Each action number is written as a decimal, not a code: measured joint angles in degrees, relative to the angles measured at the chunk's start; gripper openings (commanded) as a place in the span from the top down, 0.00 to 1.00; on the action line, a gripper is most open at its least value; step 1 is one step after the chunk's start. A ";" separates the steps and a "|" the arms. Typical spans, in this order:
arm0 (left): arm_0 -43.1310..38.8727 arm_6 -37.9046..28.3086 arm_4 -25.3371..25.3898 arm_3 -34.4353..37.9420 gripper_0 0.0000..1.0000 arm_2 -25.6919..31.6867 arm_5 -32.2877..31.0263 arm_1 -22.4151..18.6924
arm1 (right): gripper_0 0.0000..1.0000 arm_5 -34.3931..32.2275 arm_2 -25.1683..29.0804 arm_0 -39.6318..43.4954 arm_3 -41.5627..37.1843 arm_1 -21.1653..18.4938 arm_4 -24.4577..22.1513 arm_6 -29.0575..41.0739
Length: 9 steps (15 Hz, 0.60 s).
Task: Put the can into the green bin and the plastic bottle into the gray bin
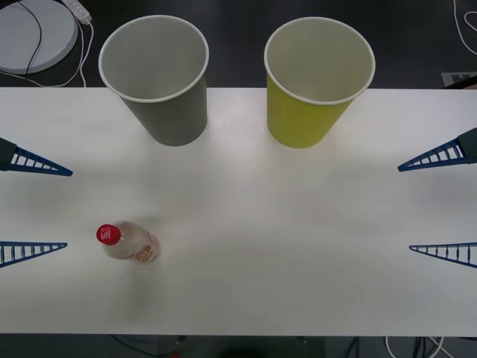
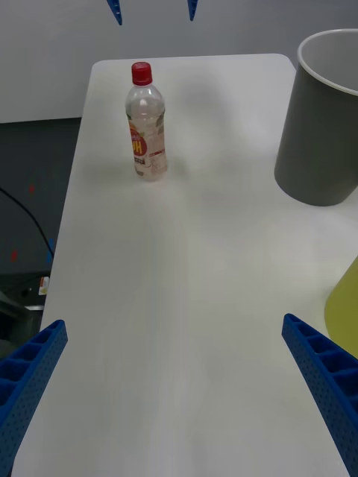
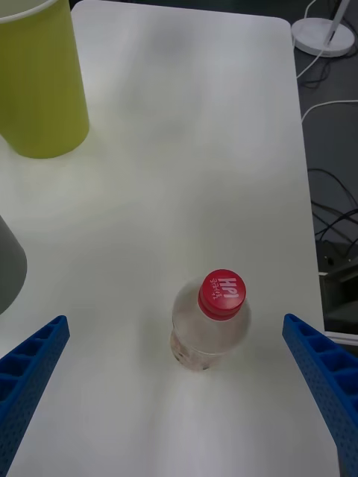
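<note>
Left pincer (image 1: 65, 209) beside clear ribbed-free bottleLeft pincer (image 1: 69, 209), ribbed, beside clear bottle (image 1: 128, 244)

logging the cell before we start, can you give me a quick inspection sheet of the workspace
surface: white table, bare apart from the job's things
job's things: plastic bottle upright near the left gripper; gray bin and green bin upright side by side at the far edge; no can seen
clutter: nothing seen
grippers: left gripper open at the table's left edge, right gripper open at its right edge, both holding nothing
cables: white cable on the floor beyond the table
surroundings: round white base on the dark floor
</note>
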<state>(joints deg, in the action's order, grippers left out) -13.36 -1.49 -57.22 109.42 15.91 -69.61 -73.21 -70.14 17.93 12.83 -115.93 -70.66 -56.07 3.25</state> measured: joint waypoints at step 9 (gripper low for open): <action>-1.39 0.87 4.12 -1.93 0.00 -0.51 0.06 0.70 | 0.00 0.00 0.00 0.00 0.00 0.00 0.00 0.00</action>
<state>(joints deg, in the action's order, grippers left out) -14.75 -0.62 -53.10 107.49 15.40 -69.55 -72.52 -70.14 17.93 12.83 -115.93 -70.66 -56.07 3.25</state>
